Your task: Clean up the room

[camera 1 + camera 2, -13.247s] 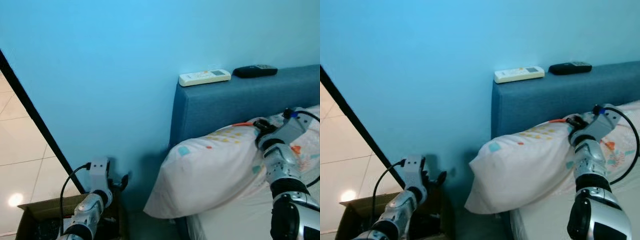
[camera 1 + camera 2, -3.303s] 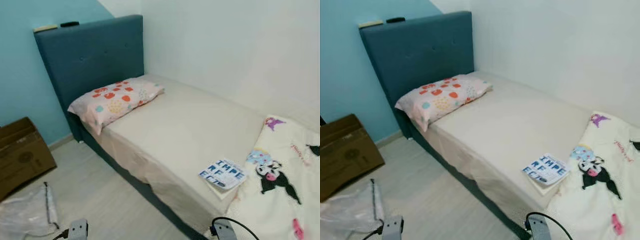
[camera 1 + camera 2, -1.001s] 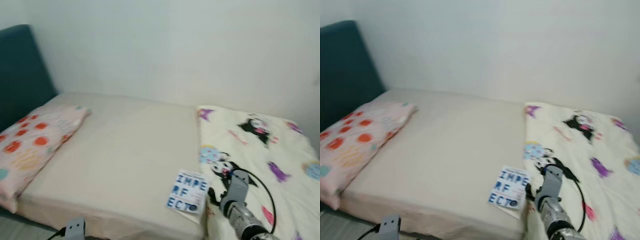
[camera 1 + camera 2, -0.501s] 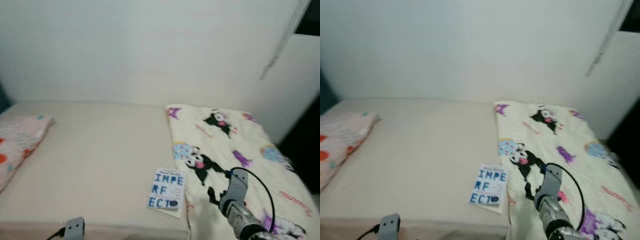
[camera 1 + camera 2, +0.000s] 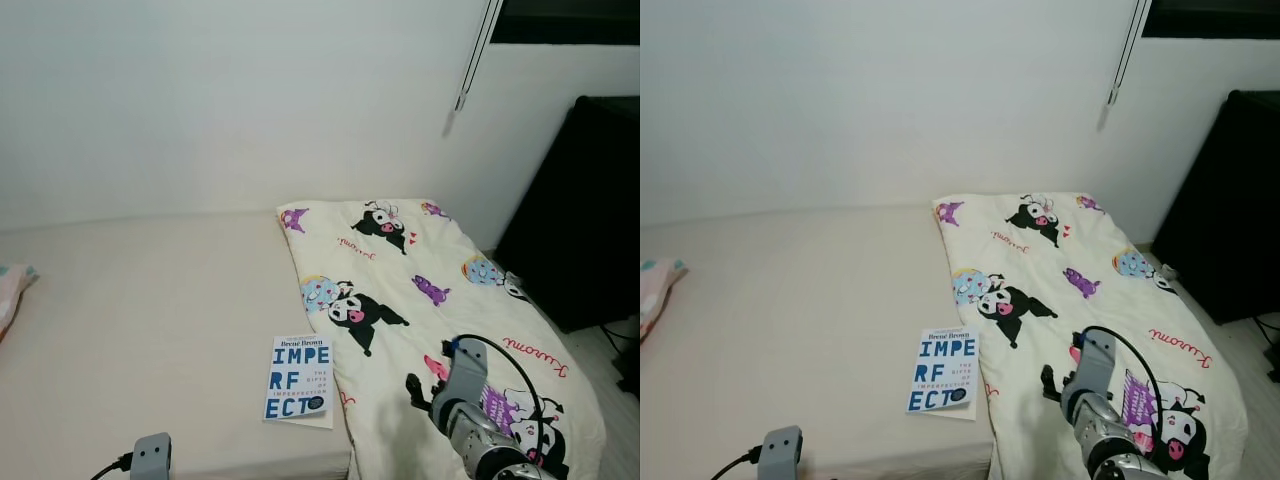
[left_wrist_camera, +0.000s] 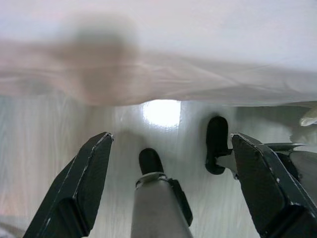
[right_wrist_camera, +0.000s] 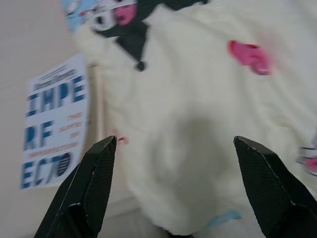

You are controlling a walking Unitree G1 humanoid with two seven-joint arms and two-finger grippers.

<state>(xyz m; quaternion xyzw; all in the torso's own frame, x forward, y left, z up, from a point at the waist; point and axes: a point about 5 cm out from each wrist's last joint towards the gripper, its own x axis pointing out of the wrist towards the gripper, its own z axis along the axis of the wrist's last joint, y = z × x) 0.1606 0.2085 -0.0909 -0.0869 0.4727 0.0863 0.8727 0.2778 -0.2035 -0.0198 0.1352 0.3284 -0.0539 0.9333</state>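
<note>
Left of the right gripper [image 5: 425,392], in the eye views, a book [image 5: 298,378] with blue block letters lies flat on the beige mattress [image 5: 140,310] near its front edge, just beside a cartoon-print blanket [image 5: 420,290]. White wall behind; a dark cabinet [image 5: 585,210] stands far right. Through the left wrist, the left gripper [image 6: 171,188] hangs spread above pale floor [image 6: 39,148] beside the bed's edge. Through the right wrist, spread fingers [image 7: 91,186] hover over blanket, the book beside them.
</note>
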